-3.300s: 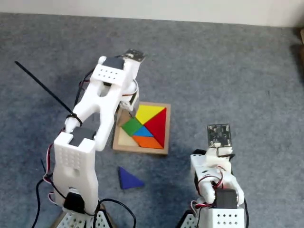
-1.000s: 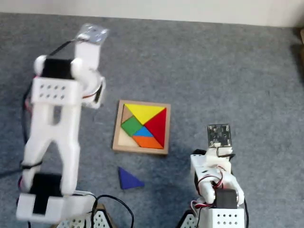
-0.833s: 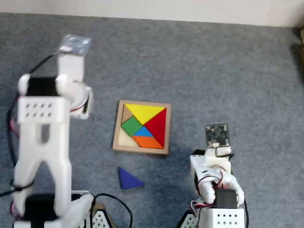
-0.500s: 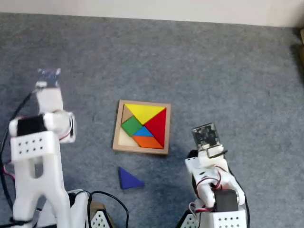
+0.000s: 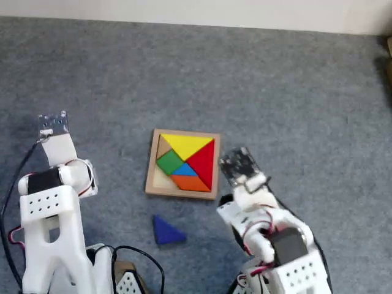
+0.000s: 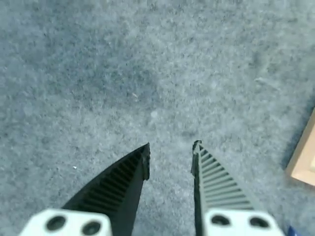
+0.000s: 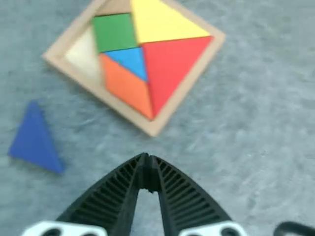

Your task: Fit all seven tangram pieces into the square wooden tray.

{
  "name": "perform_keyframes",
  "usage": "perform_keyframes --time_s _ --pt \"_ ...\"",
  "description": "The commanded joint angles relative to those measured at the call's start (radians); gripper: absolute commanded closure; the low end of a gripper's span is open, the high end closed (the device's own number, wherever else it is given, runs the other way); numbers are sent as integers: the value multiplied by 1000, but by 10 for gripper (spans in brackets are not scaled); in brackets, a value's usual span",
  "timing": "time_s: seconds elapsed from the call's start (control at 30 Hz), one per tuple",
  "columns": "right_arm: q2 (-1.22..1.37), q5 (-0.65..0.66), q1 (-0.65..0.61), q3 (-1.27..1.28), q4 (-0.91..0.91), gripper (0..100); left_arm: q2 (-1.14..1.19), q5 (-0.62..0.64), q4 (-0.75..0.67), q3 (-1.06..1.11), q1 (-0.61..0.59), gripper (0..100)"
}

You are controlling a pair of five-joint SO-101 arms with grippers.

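Note:
The square wooden tray (image 5: pixel 182 195) lies mid-carpet holding yellow (image 5: pixel 184 146) and red (image 5: pixel 203 163) triangles, a green square, a small light-blue triangle, an orange piece and a tan piece. Its near-left corner has a bare triangular gap (image 5: pixel 159 178). A dark blue triangle (image 5: pixel 166 231) lies on the carpet in front of the tray. My right gripper (image 7: pixel 146 160) is shut and empty, hovering over carpet just short of the tray (image 7: pixel 181 90), with the blue triangle (image 7: pixel 33 140) off to one side. Over bare carpet left of the tray, my left gripper (image 6: pixel 171 147) is open and empty.
Grey carpet surrounds the tray on all sides. The left arm (image 5: pixel 52 190) stands at the left, well away from the tray, and a tray corner (image 6: pixel 305 162) shows in its wrist view. The right arm (image 5: pixel 260 214) stands close to the tray's near-right corner. A pale wall strip runs along the far edge.
The left arm swung from over the tray out to the left and drew back toward its base. The right arm leaned forward and left toward the tray's near-right corner.

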Motion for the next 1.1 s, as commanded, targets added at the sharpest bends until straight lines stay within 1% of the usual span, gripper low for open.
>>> perform_keyframes --time_s 0.0,0.1,0.17,0.23,0.33,0.43,0.6,0.7,0.87,0.93,1.07 --pt "97 -26 -97 -102 -7 992 -22 11 -46 22 -21 851" --pt "101 -25 -168 -104 -42 992 -22 11 -95 45 -64 851" --pt "107 -31 -206 -104 -91 992 -22 11 -101 45 -91 851" --pt "110 -31 -242 -104 -145 992 -22 11 -101 45 -102 852" --pt "147 -31 -266 -108 -163 992 -22 11 -104 45 -105 852" --pt "243 -32 -289 -113 -168 992 -22 11 -104 45 -105 852" --pt "469 -32 -400 -186 -182 984 -22 11 -104 44 -107 852" --pt "578 -48 -466 -225 -183 923 -24 11 -104 41 -139 851" --pt "710 -249 -553 -291 -183 789 -27 11 -106 33 -196 849" --pt "750 -275 -595 -305 -191 766 -22 11 -106 19 -217 849" --pt "816 -278 -651 -302 -286 766 -22 11 -106 16 -240 849"
